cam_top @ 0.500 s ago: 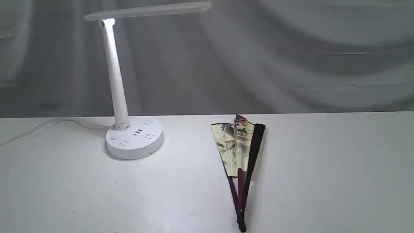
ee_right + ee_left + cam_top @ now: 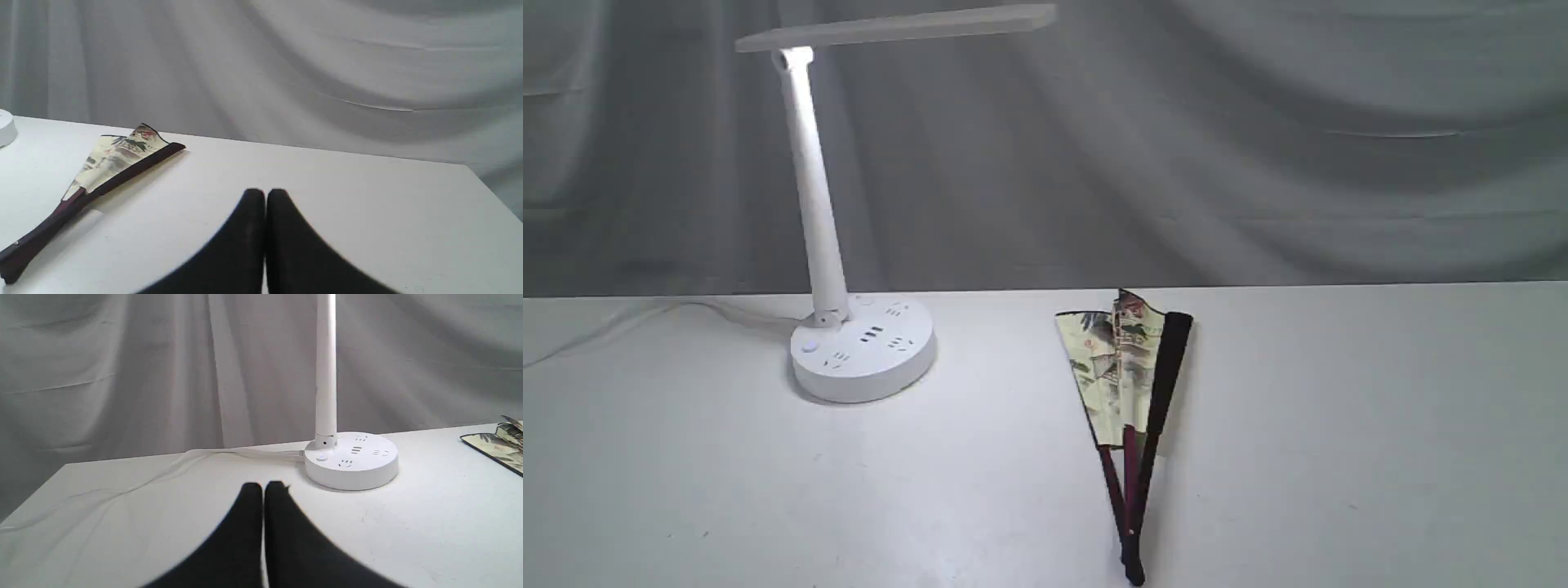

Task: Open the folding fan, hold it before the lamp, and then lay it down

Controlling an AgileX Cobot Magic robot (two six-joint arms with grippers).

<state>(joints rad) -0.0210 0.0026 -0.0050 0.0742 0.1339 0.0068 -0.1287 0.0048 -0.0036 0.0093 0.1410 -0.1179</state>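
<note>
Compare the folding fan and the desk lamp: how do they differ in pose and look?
The lamp stands upright on its round base; the folding fan lies flat. The lamp is plain white; the folding fan is painted cream paper with dark maroon ribs. The lamp trails a cord; the folding fan has none. Both rest on the white table, apart from each other.

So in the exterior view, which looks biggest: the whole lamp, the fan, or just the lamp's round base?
1. lamp: tallest, reaching the top edge.
2. folding fan: somewhat shorter, though it lies nearer the camera, which flatters it.
3. round base: clearly smallest.
</note>
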